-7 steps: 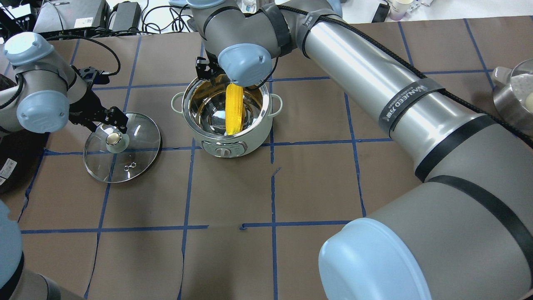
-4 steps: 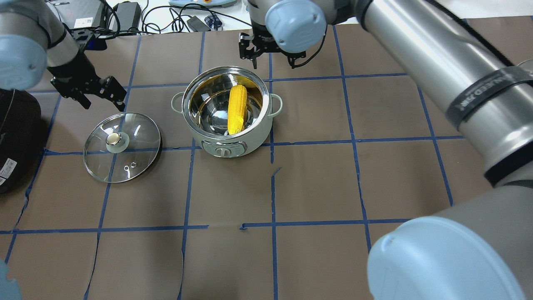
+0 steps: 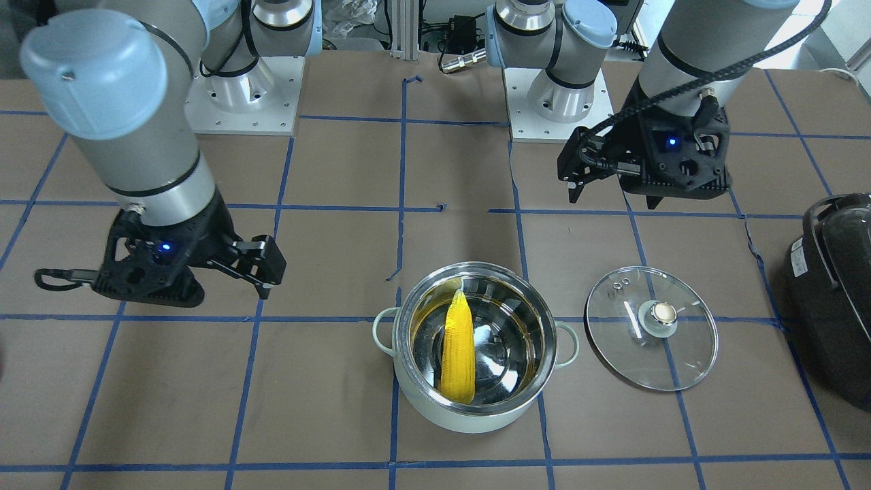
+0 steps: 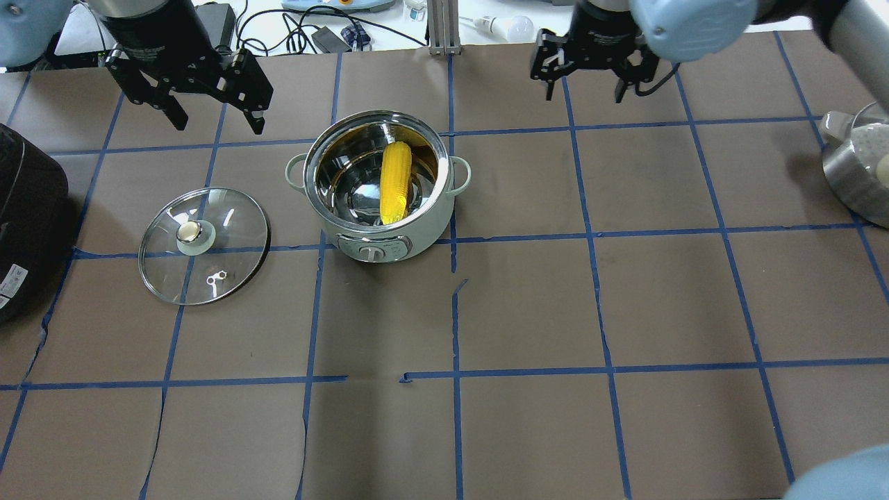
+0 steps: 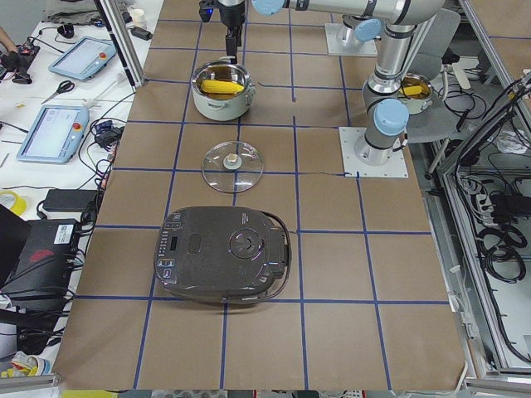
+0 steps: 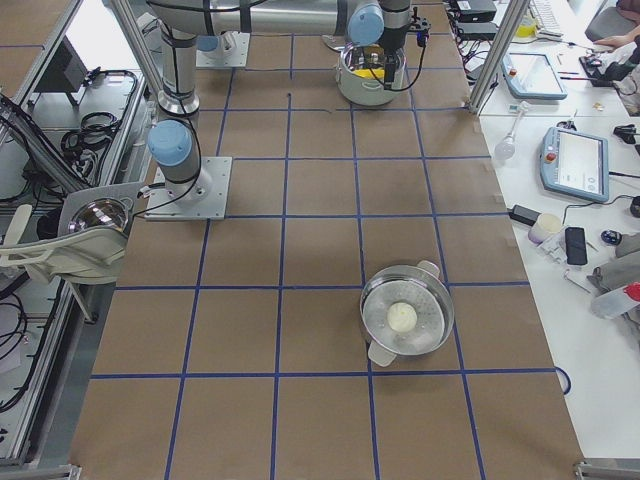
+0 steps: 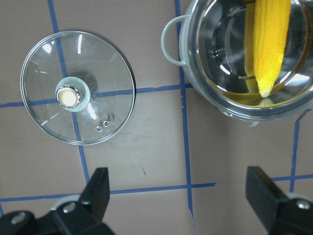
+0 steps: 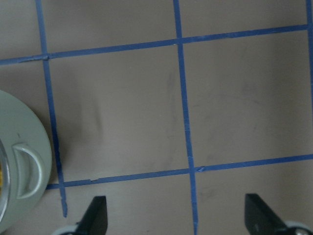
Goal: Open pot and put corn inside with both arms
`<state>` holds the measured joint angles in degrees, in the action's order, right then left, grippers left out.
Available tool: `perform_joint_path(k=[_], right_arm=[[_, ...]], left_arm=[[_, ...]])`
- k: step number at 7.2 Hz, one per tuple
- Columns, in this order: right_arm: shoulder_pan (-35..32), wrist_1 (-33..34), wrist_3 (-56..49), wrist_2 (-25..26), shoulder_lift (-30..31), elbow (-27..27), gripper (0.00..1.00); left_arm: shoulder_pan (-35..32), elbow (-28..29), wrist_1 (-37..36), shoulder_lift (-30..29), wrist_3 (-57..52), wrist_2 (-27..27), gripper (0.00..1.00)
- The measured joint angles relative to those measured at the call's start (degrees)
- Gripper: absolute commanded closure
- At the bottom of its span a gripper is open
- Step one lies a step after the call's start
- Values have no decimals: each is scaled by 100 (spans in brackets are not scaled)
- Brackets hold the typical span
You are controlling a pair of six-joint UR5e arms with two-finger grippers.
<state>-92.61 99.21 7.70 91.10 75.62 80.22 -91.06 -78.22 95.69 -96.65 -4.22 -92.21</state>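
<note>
The mint-green pot (image 4: 424,226) stands open in the middle of the table, and the yellow corn (image 4: 396,182) leans inside on the steel wall. Its glass lid (image 4: 229,264) with a beige knob lies flat on the table to the pot's left. My left gripper (image 4: 217,125) is open and empty, above the table behind the lid. My right gripper (image 4: 583,94) is open and empty, behind and to the right of the pot. The left wrist view shows the lid (image 7: 44,112), the pot (image 7: 195,83) and the corn (image 7: 270,44). The right wrist view shows only the pot's side (image 8: 24,142).
A large black appliance (image 4: 21,208) sits at the table's left edge, next to the lid. A steel pot with a white ball inside (image 4: 851,173) stands at the right edge. Blue tape lines grid the brown table cover.
My left gripper has left the lid's knob and moved up and toward the far edge. My right gripper has left the pot and moved right.
</note>
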Motion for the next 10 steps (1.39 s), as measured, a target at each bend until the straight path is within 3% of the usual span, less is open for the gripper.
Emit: perform_joint_path(k=[3,6,10], right_arm=[[251,-92,-314,14,743,824,0],[308,-547,-315,-32,953,881,0],[303,-630,-311,-41,1117,891,0]], left_arm=[[-147,-358,-222,251,89,27,0],[-158,-592,-606,350,82,50,0],[-133,-615,-621,374,37,27,0]])
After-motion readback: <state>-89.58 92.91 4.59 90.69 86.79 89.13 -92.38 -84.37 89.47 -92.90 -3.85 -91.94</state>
